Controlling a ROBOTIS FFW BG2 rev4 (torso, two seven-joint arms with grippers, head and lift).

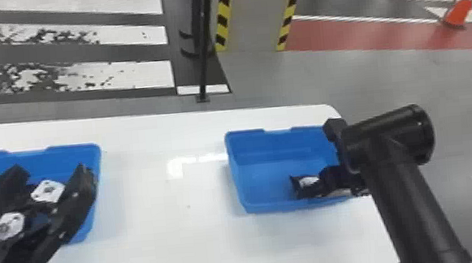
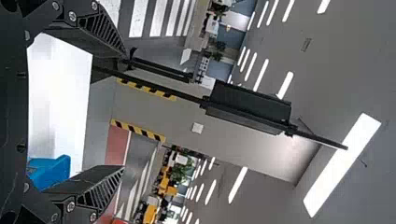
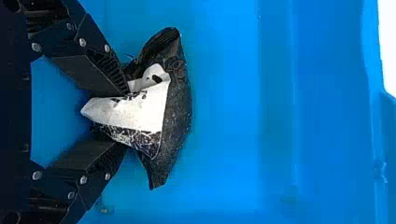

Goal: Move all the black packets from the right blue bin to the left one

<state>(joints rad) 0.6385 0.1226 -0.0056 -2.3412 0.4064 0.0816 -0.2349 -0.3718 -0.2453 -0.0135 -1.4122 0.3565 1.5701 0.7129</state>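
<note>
Right gripper [image 3: 126, 120], fingers part-closed, pinches black packet [image 3: 180, 100] inside right blue bin [image 1: 267, 175], near right edge of counter [image 1: 168, 249]. Left gripper [image 2: 125, 112] spread wide, empty. Slip likely if only loose wrapper is caught.

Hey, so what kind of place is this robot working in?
Probably an industrial or demonstration hall: yellow-and-black striped edging, an orange traffic cone on the floor, and long ceiling lights overhead.
</note>
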